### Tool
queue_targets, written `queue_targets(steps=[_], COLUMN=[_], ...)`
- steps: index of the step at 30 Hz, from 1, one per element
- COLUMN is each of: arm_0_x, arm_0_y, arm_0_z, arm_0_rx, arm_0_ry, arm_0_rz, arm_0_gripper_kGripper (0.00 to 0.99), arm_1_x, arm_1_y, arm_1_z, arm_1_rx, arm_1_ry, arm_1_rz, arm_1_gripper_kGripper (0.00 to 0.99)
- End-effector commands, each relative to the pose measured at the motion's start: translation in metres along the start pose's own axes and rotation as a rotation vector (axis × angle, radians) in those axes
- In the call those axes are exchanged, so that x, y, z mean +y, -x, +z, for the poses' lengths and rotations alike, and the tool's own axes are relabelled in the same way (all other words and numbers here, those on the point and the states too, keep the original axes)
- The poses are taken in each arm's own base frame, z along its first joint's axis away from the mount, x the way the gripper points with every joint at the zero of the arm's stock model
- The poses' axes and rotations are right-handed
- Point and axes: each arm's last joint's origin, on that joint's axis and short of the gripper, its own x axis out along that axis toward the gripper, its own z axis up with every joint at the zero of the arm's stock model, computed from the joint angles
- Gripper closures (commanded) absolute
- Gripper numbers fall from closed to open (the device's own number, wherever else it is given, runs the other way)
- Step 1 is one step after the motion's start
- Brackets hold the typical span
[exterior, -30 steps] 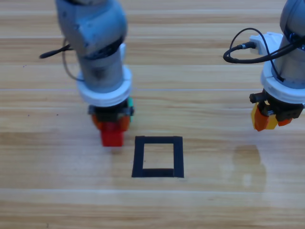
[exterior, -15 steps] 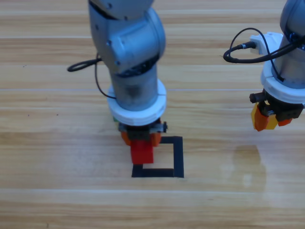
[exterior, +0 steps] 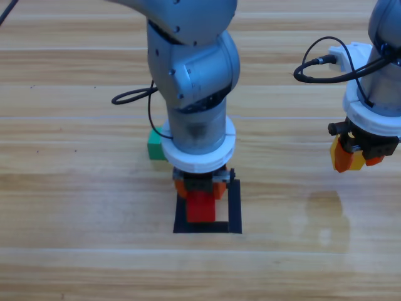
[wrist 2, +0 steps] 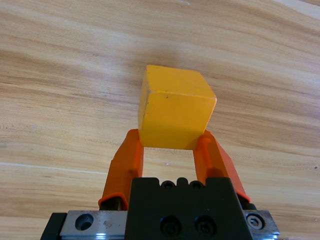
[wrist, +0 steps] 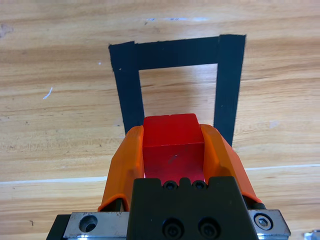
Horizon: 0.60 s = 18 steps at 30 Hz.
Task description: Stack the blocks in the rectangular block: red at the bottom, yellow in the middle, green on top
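The left gripper point(exterior: 200, 199) is positioned over the black tape rectangle point(exterior: 234, 207) near the counter's point(exterior: 75, 251) front middle. The red cube point(exterior: 200, 207) is clamped between its orange jaws, one jaw pressed on each side face. In the high view the red cube is seen inside the rectangle's outline, toward its left half; whether it touches the counter cannot be told. In the left wrist view the red cube point(wrist: 172, 147) is held at the jaw tips of the left gripper point(wrist: 173, 150), with the tape rectangle point(wrist: 227, 85) lying just beyond it, its far bar and both side bars visible.

The green cube point(exterior: 155, 144) is seen on the counter behind and to the left of the rectangle, partly hidden by the left arm, apart from both grippers.

The right gripper point(exterior: 354, 157) is held over the counter at the right edge, well apart from the rectangle. The yellow cube point(exterior: 355, 160) is gripped between its jaws. In the right wrist view the yellow cube point(wrist 2: 175, 107) is pinched at its lower part by the jaw tips of the right gripper point(wrist 2: 172, 142), sticking out past them and slightly twisted, with bare wood behind.
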Motion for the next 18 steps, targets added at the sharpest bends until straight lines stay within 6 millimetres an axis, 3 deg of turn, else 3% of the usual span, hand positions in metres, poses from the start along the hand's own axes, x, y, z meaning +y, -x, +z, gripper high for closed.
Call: queue_targets(steps=[1, 18], arm_0_x=[-0.013, -0.019], arm_0_y=[-0.020, -0.030], arm_0_z=[-0.006, -0.007], arm_0_rx=[0.007, -0.021], arm_0_ry=[-0.018, -0.027], arm_0_rz=[0.022, 0.024], arm_0_gripper_kGripper=[0.872, 0.872], arm_1_x=[0.006, 0.007], arm_1_y=[0.011, 0.008], arm_1_z=[-0.004, -0.002], arm_1_rx=[-0.048, -0.042], arm_1_ry=[0.007, 0.008], arm_1_rz=[0.025, 0.019], arm_1_gripper_kGripper=[0.812, 0.812])
